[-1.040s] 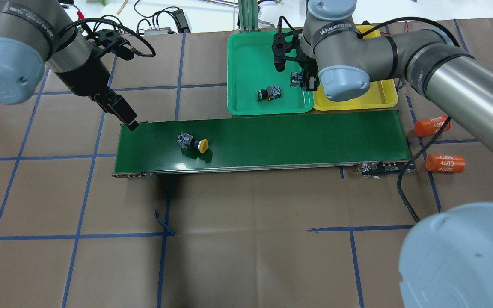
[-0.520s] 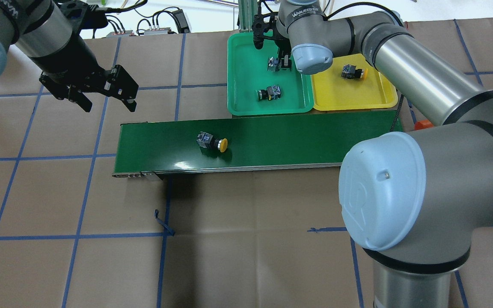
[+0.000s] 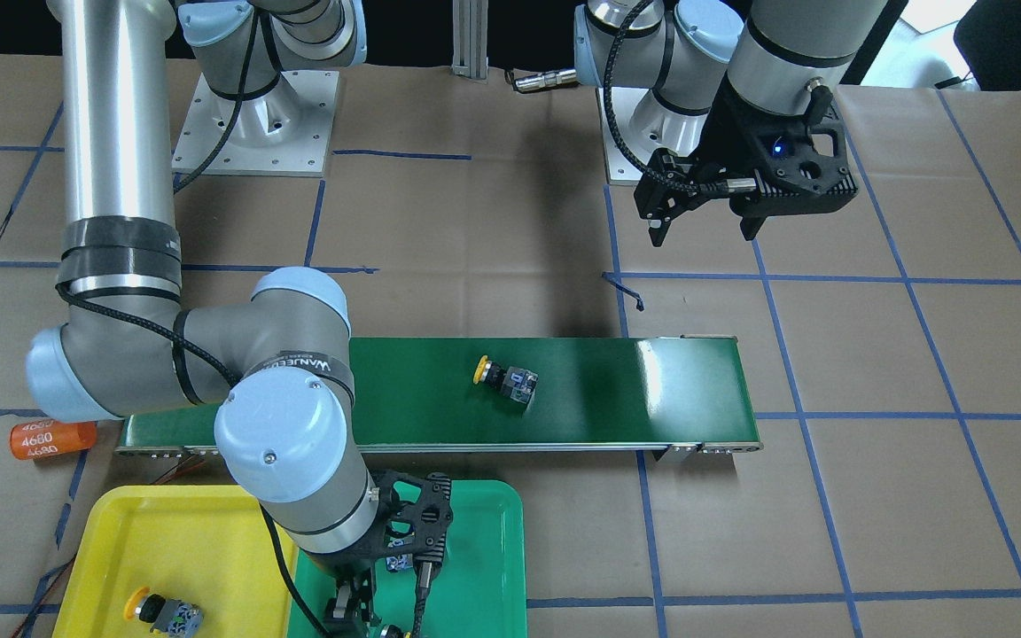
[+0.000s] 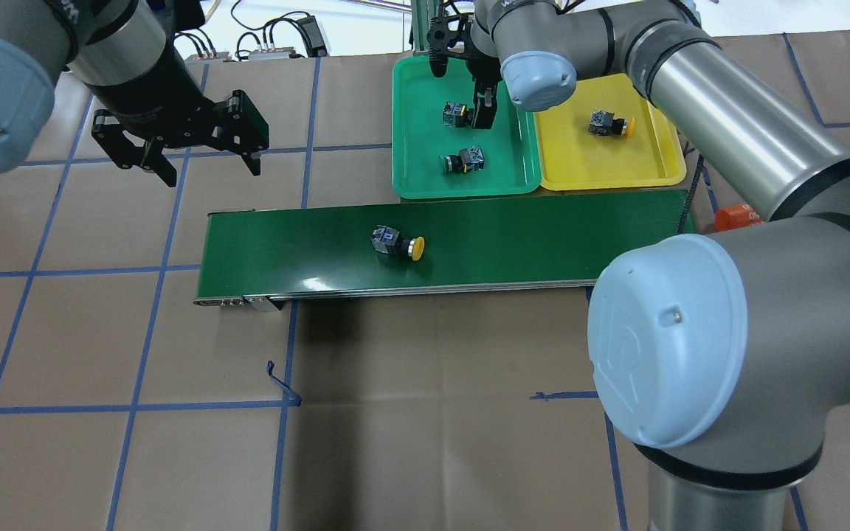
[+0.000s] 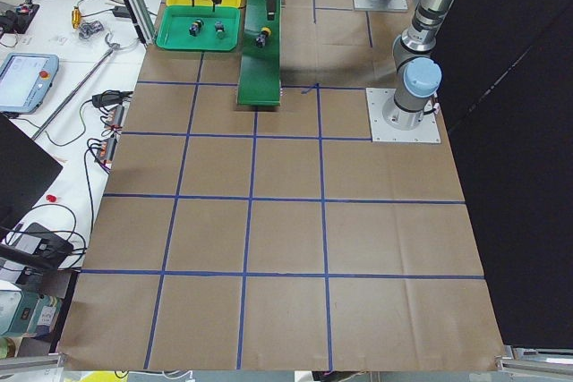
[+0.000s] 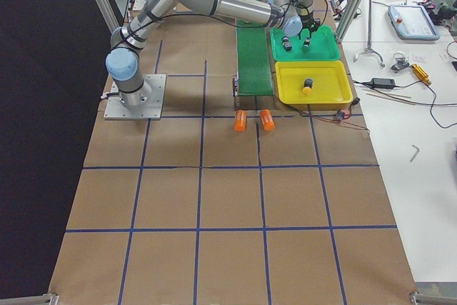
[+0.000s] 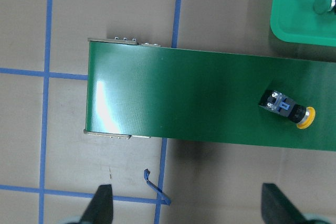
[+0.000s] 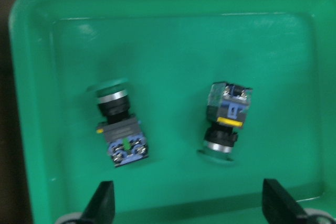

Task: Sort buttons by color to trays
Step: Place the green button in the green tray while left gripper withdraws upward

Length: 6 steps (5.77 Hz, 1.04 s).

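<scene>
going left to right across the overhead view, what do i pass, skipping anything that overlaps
left gripper → yellow-capped button on the conveyor belt → second yellow-capped button in the yellow tray → orange cylinder

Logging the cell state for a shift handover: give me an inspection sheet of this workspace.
Surface: brown-paper table with a blue tape grid.
Job's things: green tray holds two green buttons; yellow tray holds one yellow button; a second yellow button lies unsorted on the conveyor belt.
Clutter: two orange cylinders marked 4680 by the belt's end.
Grippers: left gripper open, empty, over the table off the belt; right gripper open, empty, over the green tray.
Cables: black cable along the right arm; bench cables beyond the trays.
Surroundings: side bench with a handheld screen.
</scene>
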Each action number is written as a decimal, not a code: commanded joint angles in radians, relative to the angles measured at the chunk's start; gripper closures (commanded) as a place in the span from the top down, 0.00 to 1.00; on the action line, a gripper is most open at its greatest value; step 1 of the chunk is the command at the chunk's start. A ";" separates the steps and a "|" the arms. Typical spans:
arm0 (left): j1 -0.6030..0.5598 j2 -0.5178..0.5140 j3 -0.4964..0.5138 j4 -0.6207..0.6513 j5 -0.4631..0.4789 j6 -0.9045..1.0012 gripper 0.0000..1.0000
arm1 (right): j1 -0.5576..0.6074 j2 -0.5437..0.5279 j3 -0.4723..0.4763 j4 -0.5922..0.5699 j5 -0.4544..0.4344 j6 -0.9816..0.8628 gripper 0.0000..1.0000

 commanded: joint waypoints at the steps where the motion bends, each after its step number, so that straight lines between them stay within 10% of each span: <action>1: -0.007 -0.008 -0.002 0.042 -0.003 0.003 0.99 | -0.001 -0.139 0.029 0.316 -0.021 -0.002 1.00; 4: -0.006 0.013 -0.007 0.050 -0.006 0.061 0.99 | 0.003 -0.366 0.333 0.286 0.014 0.174 1.00; 6: -0.004 0.024 -0.007 0.050 -0.006 0.063 0.99 | 0.051 -0.392 0.535 -0.015 0.022 0.296 1.00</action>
